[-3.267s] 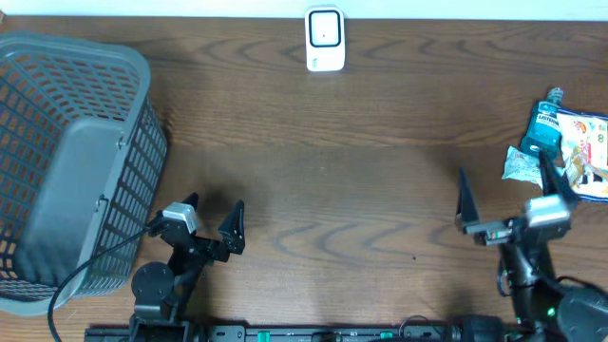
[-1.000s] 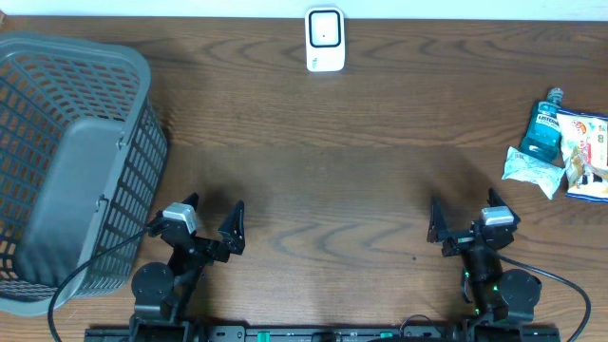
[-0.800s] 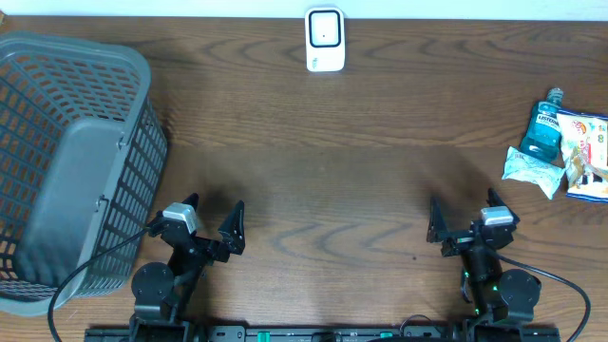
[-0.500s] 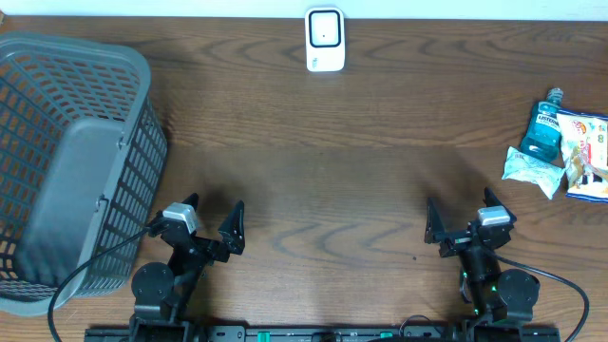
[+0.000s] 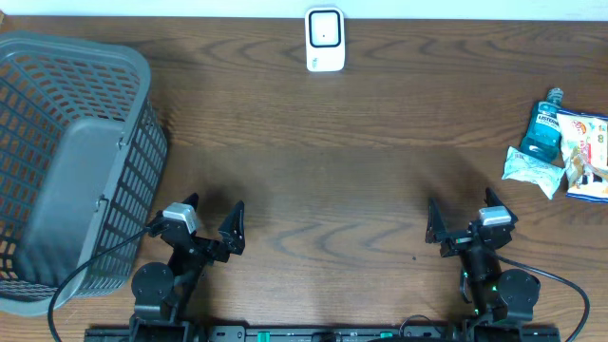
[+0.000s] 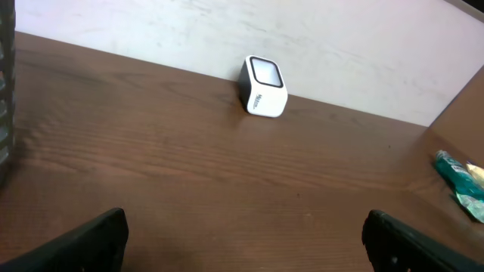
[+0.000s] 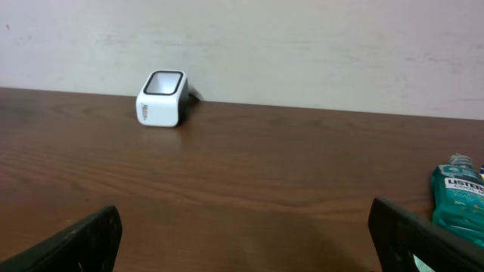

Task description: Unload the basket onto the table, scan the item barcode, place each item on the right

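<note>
Both my grippers open and empty, held well above the near edge of the table [image 5: 361, 161].

My left gripper [image 5: 214, 217] has its jaws spread wide with nothing between them, just beside the grey mesh basket [image 5: 142, 161] on my left. My right gripper [image 5: 461, 218] is spread as wide and holds nothing. The things to scan lie well apart from both, at the table's right edge: a teal mouthwash bottle [image 5: 545, 128] lying flat, touching a colourful snack packet [image 5: 587, 152] and a crumpled wrapper [image 5: 530, 168]. The white scanner [image 5: 324, 39] stands at the far edge against the wall [image 7: 302, 38], roughly midway between my arms. From my right wrist I see the bottle's cap and labelled front, and no barcode shows.
</note>
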You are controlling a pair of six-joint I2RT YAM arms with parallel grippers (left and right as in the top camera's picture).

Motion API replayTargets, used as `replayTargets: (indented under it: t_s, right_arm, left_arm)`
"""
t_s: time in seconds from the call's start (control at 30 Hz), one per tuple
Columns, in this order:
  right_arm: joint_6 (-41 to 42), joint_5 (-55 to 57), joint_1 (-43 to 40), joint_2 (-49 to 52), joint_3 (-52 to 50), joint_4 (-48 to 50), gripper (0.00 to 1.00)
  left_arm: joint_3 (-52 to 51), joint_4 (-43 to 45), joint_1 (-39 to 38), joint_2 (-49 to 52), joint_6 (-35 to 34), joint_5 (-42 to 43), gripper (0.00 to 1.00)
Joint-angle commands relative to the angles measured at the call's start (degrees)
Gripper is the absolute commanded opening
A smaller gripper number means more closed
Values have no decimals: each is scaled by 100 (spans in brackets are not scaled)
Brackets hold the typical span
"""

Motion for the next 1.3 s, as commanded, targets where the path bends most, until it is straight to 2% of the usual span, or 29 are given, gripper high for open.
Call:
replayTargets:
  t_s: [0.0,0.2,0.43,0.53,0.63,0.7,1.27]
  right_arm:
    - [-90,-15,-28,-2,-7,-24,99]
    - [-90,-15,-28,-4,-7,-24,99]
    - [-90,-15,-28,-2,-7,-24,99]
    - [-90,-15,-28,-2,-7,-24,99]
    - [-90,-15,-28,-4,-7,-24,99]
    - [-90,-15,-28,-2,-7,-24,99]
    - [-90,-15,-28,-2,-7,-24,99]
  left_arm:
    - [-157,-81,-22,-28,-9,33,99]
    - [-157,-87,-22,-133,13,-17,99]
    - [-168,-184,-22,-280,-299,-1569,99]
    - [-170,-208,-22,-280,-192,-2116,99]
    - [-170,-234,-22,-280,483,-1998,99]
    - [-170,-238,-24,-280,625,-1956,99]
    - [-170,-240,-24,-280,942,-1751,99]
